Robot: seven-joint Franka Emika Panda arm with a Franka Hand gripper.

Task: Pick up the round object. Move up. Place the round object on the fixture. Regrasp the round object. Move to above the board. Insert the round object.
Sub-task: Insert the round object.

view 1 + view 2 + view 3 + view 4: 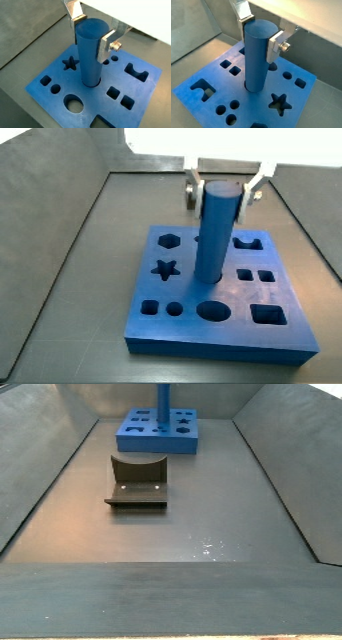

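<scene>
The round object [89, 55], a smooth blue peg, stands upright with its lower end in a round hole near the middle of the blue board [147, 85]. It shows the same way in the wrist view [256, 60] and in a side view [217, 228]. My gripper [91, 35] is above the board, its silver fingers [103, 47] closed on either side of the peg's top end. The gripper also shows in a wrist view [260, 34] and a side view [223, 193]. The fixture [138, 481], a dark brown notched block, sits empty in front of the board [160, 436].
Grey sloping walls [47, 474] enclose the floor on both sides. The board [287, 293] has star, hexagon, round and square holes around the peg. The peg [166, 404] rises at the far end of the bin.
</scene>
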